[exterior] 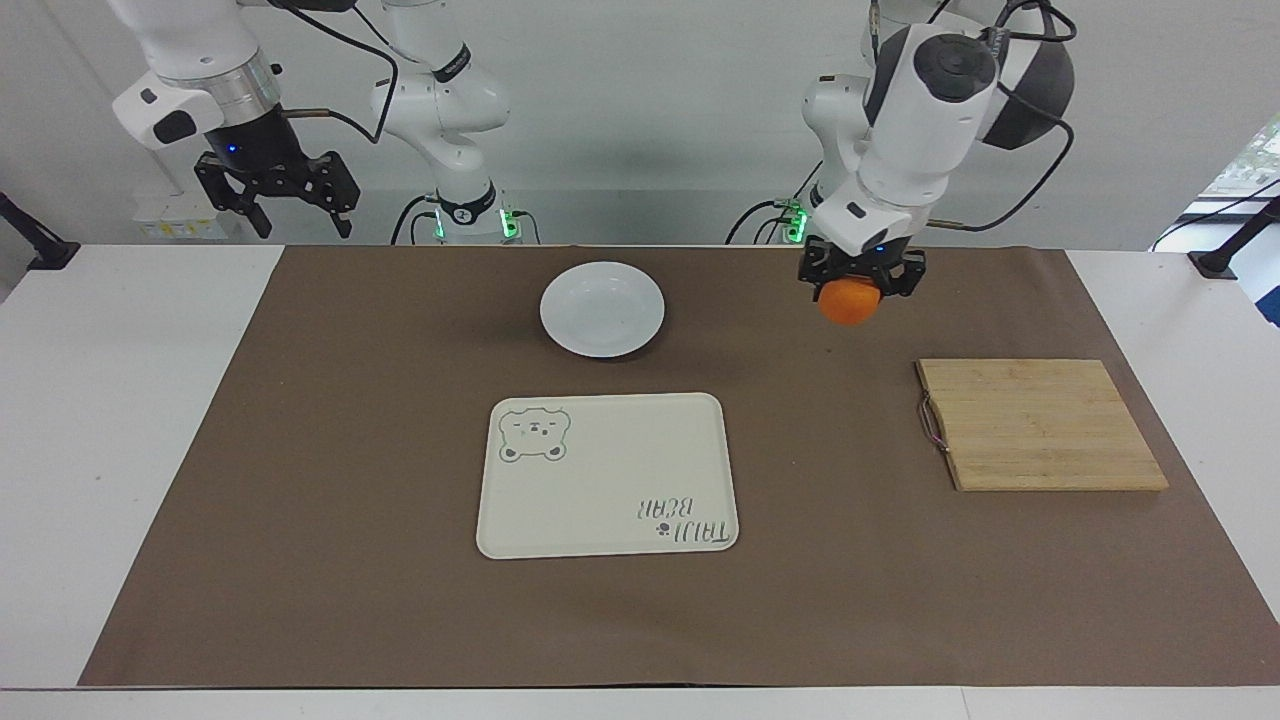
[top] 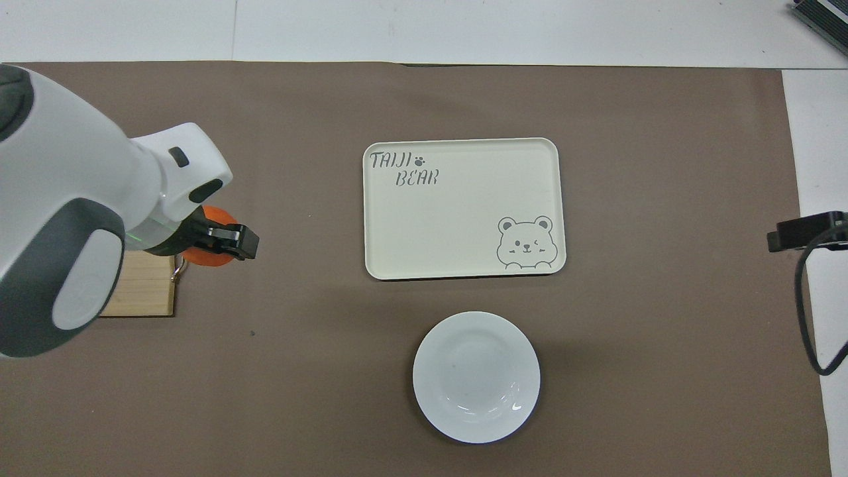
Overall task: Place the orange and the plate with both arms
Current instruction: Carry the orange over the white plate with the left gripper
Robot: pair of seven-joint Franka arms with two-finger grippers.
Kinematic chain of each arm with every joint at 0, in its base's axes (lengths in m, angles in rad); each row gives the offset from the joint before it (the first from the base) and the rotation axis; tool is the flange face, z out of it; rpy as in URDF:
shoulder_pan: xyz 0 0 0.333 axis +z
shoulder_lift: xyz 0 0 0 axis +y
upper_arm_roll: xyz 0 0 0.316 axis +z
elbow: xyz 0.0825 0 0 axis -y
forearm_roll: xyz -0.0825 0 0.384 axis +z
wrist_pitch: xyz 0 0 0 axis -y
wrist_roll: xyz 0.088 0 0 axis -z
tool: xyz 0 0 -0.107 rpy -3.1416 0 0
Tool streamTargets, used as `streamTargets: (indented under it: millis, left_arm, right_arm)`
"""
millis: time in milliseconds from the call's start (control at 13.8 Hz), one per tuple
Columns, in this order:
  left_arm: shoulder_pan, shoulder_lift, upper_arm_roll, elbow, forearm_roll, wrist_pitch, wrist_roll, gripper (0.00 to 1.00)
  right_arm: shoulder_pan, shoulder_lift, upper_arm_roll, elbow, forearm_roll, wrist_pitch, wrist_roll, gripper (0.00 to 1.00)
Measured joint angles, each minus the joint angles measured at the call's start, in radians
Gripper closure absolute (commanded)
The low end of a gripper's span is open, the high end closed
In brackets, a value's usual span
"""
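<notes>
My left gripper is clamped on the round, bright orange up over the matte brown mat, between the glossy white plate and the slatted wooden board, while my right gripper waits raised, fingers apart.

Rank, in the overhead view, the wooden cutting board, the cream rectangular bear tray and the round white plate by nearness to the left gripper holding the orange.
Left gripper, shut on the small round orange, is up over the brown mat.
1. Wooden cutting board: right beside it, toward the left arm's end.
2. Cream rectangular bear tray: mid-table.
3. Round white plate: nearer the robots than the tray.
</notes>
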Motion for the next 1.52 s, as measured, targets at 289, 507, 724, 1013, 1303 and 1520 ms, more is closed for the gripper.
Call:
streamTargets:
  millis: [289, 507, 724, 1013, 1303, 1520]
  left_arm:
    - [-0.139, 0.003, -0.002, -0.079, -0.001, 0.079, -0.031, 1.00]
    - [-0.232, 0.013, -0.003, -0.205, -0.001, 0.239, -0.094, 1.00]
    - [-0.322, 0.049, -0.004, -0.300, -0.001, 0.416, -0.206, 1.00]
    - [-0.403, 0.119, -0.004, -0.315, -0.001, 0.510, -0.306, 1.00]
    - [-0.502, 0.195, -0.004, -0.330, -0.001, 0.647, -0.490, 0.29]
    - [-0.551, 0.249, -0.003, -0.333, -0.001, 0.699, -0.580, 0.00]
  right_arm:
    - [0.000, 0.000, 0.000, 0.000, 0.000, 0.000, 0.000, 0.00]
    - [0.000, 0.000, 0.000, 0.000, 0.000, 0.000, 0.000, 0.00]
    - [0.000, 0.000, 0.000, 0.000, 0.000, 0.000, 0.000, 0.00]
    - [0.000, 0.000, 0.000, 0.000, 0.000, 0.000, 0.000, 0.00]
    - [0.000, 0.000, 0.000, 0.000, 0.000, 0.000, 0.000, 0.00]
    - [0.000, 0.000, 0.000, 0.000, 0.000, 0.000, 0.000, 0.00]
